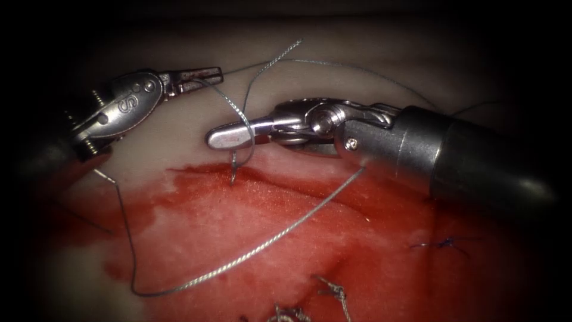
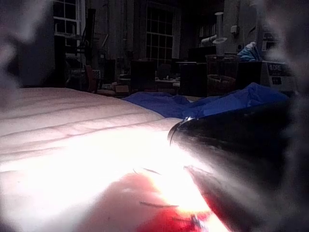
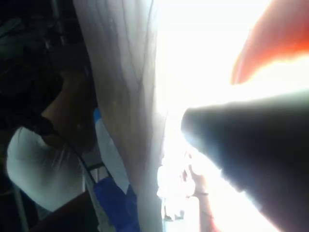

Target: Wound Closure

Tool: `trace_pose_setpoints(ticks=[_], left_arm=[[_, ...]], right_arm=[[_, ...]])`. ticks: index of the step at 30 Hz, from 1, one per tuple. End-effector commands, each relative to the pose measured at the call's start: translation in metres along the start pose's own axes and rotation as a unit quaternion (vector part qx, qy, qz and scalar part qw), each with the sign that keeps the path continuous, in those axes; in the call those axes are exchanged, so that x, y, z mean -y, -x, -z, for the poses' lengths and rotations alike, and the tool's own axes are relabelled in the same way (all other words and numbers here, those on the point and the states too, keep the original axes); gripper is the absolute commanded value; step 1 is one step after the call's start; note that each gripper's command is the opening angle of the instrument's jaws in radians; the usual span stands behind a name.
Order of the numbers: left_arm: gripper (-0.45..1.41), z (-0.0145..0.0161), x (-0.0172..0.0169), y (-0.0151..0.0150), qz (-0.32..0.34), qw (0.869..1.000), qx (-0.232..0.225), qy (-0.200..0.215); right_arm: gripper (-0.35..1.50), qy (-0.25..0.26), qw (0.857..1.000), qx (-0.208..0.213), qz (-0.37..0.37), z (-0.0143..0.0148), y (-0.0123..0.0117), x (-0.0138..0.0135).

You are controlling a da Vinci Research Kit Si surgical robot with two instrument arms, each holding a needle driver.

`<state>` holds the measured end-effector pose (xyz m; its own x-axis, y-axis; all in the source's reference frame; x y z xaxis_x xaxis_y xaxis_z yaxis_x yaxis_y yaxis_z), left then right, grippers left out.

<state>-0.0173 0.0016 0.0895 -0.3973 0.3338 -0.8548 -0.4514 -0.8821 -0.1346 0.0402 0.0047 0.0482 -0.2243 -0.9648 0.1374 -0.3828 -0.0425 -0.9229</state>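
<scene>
A strand of thread (image 1: 280, 238) lies loose on the tissue (image 1: 250, 209), a long shallow curve running from the near left up toward my right tool; neither of my tools holds the needle, and I cannot tell whether either end sits in the tissue. The thread (image 1: 238, 113) rises from a point at the far edge of the red fluid (image 1: 381, 238), just left of the loose strand's far end, loops around my right tool's tip and runs on to my left tool. Another strand arcs far over my right tool, and one trails from below my left tool down the left side to the loose strand's near end.

My right tool (image 1: 229, 137) comes in from the right with its jaws pressed together, the thread wound around them; they grip nothing I can see. My left tool (image 1: 211, 76), at the far left, has its jaws clamped on the thread. Cut ends of thread (image 1: 333, 292) lie at the near edge, and a dark knot (image 1: 444, 242) sits to the right.
</scene>
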Motion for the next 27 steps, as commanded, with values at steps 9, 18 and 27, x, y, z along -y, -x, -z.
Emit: trace_pose_setpoints(ticks=[9,18,27], left_arm=[[-0.45,-0.0011,-0.0022,0.0008,0.044,0.996,0.068,0.024],[-0.45,-0.0016,-0.0043,0.0013,0.047,0.993,0.103,0.041],[-0.45,-0.0016,-0.0056,0.0006,-0.037,0.991,0.113,0.06]], right_arm=[[-0.35,0.019,0.985,0.155,-0.077,-0.0005,0.0015,0.0003],[-0.35,0.064,0.947,0.282,-0.139,-0.0014,0.0006,0.0017],[-0.35,0.089,0.898,0.398,-0.169,-0.0029,0.0003,0.0012]])
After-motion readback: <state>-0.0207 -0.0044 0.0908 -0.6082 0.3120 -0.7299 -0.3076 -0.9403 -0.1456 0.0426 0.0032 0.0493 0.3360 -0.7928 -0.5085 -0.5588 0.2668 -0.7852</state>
